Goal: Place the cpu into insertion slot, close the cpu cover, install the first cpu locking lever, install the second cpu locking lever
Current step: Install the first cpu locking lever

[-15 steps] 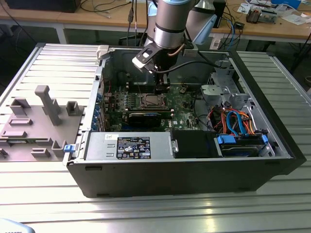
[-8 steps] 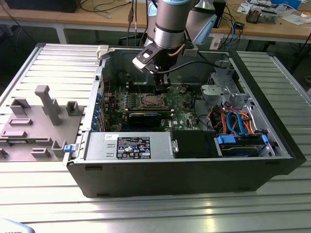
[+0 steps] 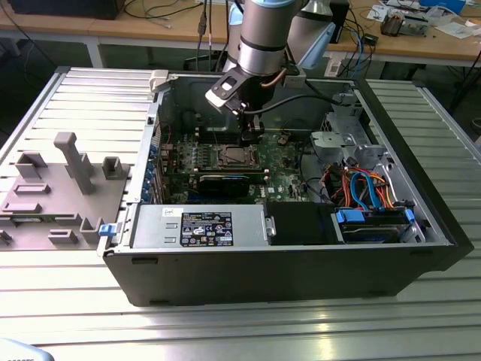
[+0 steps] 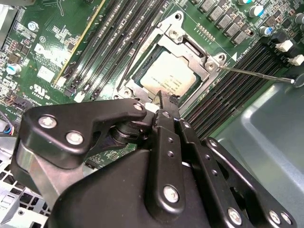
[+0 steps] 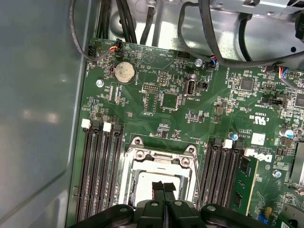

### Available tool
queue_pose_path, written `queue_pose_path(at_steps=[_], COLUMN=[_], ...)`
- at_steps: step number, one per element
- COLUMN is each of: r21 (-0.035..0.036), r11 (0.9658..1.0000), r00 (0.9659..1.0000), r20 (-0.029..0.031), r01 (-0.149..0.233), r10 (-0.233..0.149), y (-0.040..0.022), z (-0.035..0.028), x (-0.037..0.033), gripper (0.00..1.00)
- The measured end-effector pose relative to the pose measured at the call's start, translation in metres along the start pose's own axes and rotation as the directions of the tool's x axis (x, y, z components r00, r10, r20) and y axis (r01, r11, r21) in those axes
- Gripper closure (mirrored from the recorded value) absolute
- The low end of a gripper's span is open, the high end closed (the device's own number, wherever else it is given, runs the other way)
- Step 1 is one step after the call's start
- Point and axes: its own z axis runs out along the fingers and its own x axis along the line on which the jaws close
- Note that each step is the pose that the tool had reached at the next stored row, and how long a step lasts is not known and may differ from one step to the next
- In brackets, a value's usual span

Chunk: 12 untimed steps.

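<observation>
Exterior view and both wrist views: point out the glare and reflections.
Exterior view: light streaks glare off the ribbed table. Second wrist view: the cpu gleams pale. First wrist view: soft reflections lie on the grey case wall.

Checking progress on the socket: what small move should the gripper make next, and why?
Probably shift toward the loose locking lever. The cpu already sits under the lowered cpu cover, that lever sticks out unlatched, and the gripper, jaws shut, hangs over the socket's edge.
</observation>
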Motion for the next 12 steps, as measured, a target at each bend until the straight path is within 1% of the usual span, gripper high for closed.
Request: queue_pose_path(at_steps=[12], r21=[0.0000], r11=[1.0000], r00=[1.0000], r20=[0.0006], r01=[0.010], r10=[-0.010], y=[-0.0001], z=[0.0001], x=[-0.0008], gripper=[0.89])
